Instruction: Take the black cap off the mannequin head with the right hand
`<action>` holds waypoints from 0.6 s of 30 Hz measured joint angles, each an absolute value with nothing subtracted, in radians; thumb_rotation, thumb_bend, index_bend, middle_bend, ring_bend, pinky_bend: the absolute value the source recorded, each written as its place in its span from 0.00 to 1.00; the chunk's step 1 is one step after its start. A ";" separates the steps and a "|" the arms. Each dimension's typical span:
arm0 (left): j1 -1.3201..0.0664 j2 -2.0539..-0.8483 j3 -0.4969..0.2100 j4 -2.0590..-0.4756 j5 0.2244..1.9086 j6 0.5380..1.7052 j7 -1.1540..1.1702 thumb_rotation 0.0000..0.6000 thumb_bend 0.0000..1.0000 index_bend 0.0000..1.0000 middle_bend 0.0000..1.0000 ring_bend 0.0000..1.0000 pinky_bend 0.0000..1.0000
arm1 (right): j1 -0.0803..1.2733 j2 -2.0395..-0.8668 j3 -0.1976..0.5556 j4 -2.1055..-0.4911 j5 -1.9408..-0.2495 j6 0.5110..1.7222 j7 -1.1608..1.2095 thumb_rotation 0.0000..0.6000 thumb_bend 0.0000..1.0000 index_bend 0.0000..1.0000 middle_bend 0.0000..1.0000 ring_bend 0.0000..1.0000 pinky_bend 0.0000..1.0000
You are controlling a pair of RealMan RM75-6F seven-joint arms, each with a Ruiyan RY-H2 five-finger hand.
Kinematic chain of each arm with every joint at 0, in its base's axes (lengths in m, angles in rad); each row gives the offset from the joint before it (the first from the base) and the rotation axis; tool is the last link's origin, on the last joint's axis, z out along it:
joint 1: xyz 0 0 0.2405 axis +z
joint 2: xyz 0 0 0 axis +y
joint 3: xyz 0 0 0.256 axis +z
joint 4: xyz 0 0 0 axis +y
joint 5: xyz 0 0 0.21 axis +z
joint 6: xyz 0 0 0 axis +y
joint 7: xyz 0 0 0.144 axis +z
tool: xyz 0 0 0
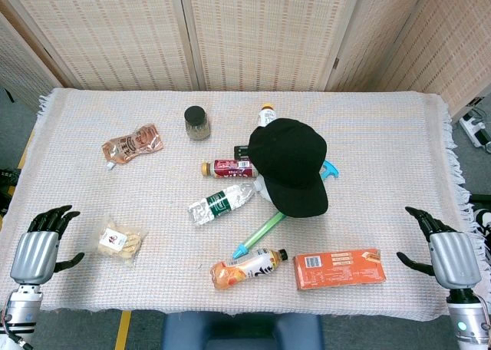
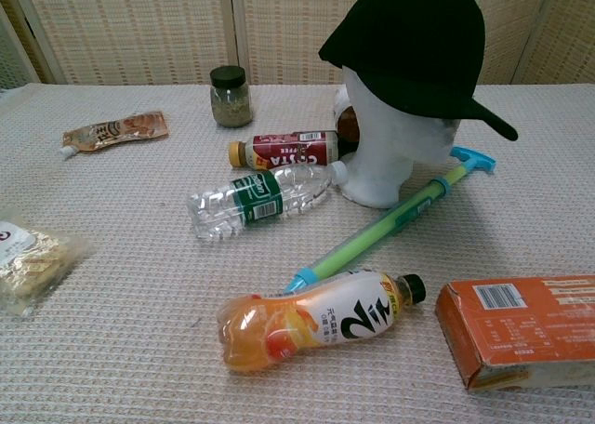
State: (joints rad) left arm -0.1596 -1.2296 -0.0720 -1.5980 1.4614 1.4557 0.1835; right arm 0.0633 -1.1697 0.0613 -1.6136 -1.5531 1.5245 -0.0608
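From the head view, the black cap [image 1: 290,166] is sitting on the white mannequin head [image 1: 262,187] near the middle of the table [image 1: 383,135], its brim pointing toward the robot. The right robot hand [image 1: 445,250] is hovering at the near right corner of the table, fingers spread and holding nothing, well apart from the cap. The left robot hand [image 1: 38,246] is waiting at the near left corner, likewise spread and empty. An orange box [image 1: 337,269] is lying between the right robot hand and the mannequin, with a juice bottle [image 1: 247,268] just beside it and a green and blue plastic stick [image 1: 261,232] running from that bottle up toward the mannequin's base.

From the chest view, neither robot hand is showing. The black cap is covering the top of the mannequin head [image 2: 386,159], brim jutting toward the right. A clear water bottle [image 2: 260,199] and a red-labelled bottle [image 2: 288,149] are lying just left of the mannequin's base.

Judging by this, the task is only beginning: the reach is not yet under way. The next move is calling for the right robot hand to rise over the orange box, travel inward to the cap, and close on the brim or crown before lifting it straight up, so the light mannequin is not tipping.
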 measured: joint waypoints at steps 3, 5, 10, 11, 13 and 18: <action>-0.160 -1.229 -0.071 -1.601 1.466 1.458 0.184 1.00 0.10 0.26 0.19 0.17 0.21 | 0.074 -1.178 0.066 -1.612 -1.565 1.524 -0.063 0.93 0.07 0.19 0.30 0.50 0.69; -0.160 -1.228 -0.071 -1.604 1.468 1.460 0.184 1.00 0.10 0.26 0.19 0.17 0.21 | 0.083 -1.186 0.070 -1.610 -1.576 1.524 -0.063 0.96 0.07 0.22 0.32 0.59 0.79; -0.158 -1.220 -0.072 -1.613 1.475 1.470 0.181 1.00 0.10 0.26 0.19 0.17 0.21 | 0.123 -1.228 0.085 -1.592 -1.614 1.519 -0.062 1.00 0.08 0.28 0.36 0.72 0.93; -0.157 -1.218 -0.071 -1.614 1.477 1.471 0.180 1.00 0.10 0.26 0.19 0.17 0.21 | 0.131 -1.238 0.088 -1.589 -1.619 1.516 -0.062 1.00 0.08 0.29 0.36 0.73 0.94; -0.156 -1.216 -0.070 -1.617 1.480 1.474 0.177 1.00 0.10 0.26 0.19 0.17 0.21 | 0.152 -1.264 0.096 -1.582 -1.627 1.504 -0.061 1.00 0.08 0.31 0.36 0.75 0.96; -0.153 -1.210 -0.068 -1.622 1.487 1.480 0.168 1.00 0.10 0.26 0.19 0.17 0.21 | 0.212 -1.346 0.123 -1.563 -1.631 1.467 -0.059 1.00 0.08 0.33 0.36 0.77 0.97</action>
State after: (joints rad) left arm -0.1529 -1.2101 -0.0677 -1.6220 1.4875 1.4800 0.1680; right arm 0.2120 -1.3458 0.1235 -1.5632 -1.6306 1.4667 -0.0592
